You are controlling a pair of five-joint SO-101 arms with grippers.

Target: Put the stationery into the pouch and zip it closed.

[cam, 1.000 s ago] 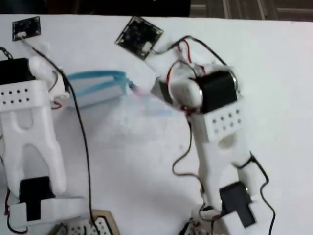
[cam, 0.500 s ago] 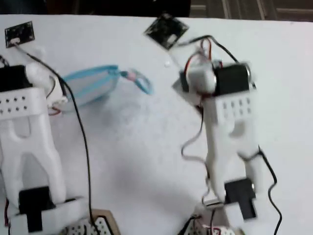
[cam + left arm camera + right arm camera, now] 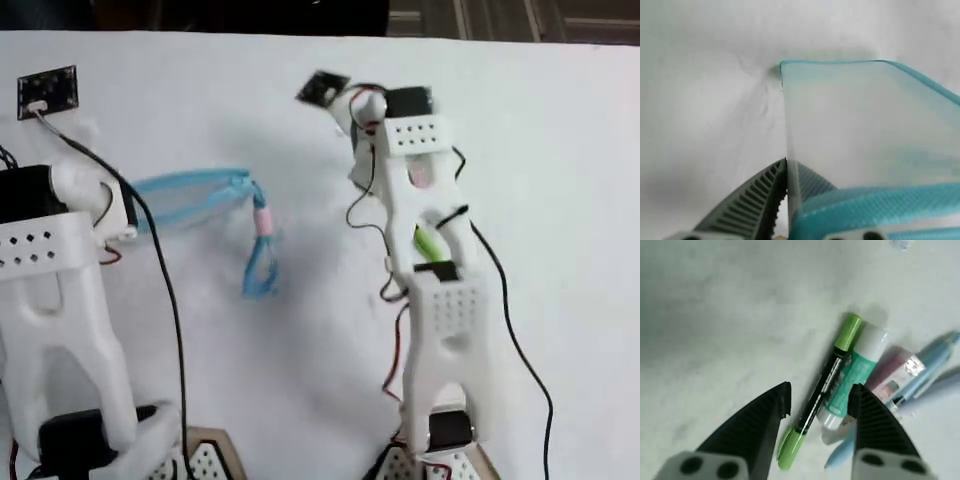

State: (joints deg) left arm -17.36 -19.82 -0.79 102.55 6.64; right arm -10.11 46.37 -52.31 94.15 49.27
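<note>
A translucent teal pouch (image 3: 190, 195) lies on the white table (image 3: 300, 350) at the left. Its strap with a pink piece (image 3: 263, 222) trails toward the front. My left gripper (image 3: 786, 187) is shut on the pouch's (image 3: 865, 125) edge. My right gripper (image 3: 820, 392) is open just above the stationery, which lies in a bunch on the table. That bunch holds a green pen (image 3: 826, 387), a teal and white glue stick (image 3: 856, 374), a pink eraser (image 3: 895, 376) and a light blue pen (image 3: 927, 362). In the high view the green pen (image 3: 428, 243) shows under the right arm (image 3: 445, 310).
The left arm (image 3: 55, 300) stands along the table's left side, with a black cable (image 3: 165, 290) running beside it. A small black board (image 3: 48, 88) lies at the far left corner. White table surface stretches between the two arms.
The right arm has pulled away from the pouch's zip end and swung back over the stationery. The strap, let go, has dropped toward the front. The pouch shifted slightly.
</note>
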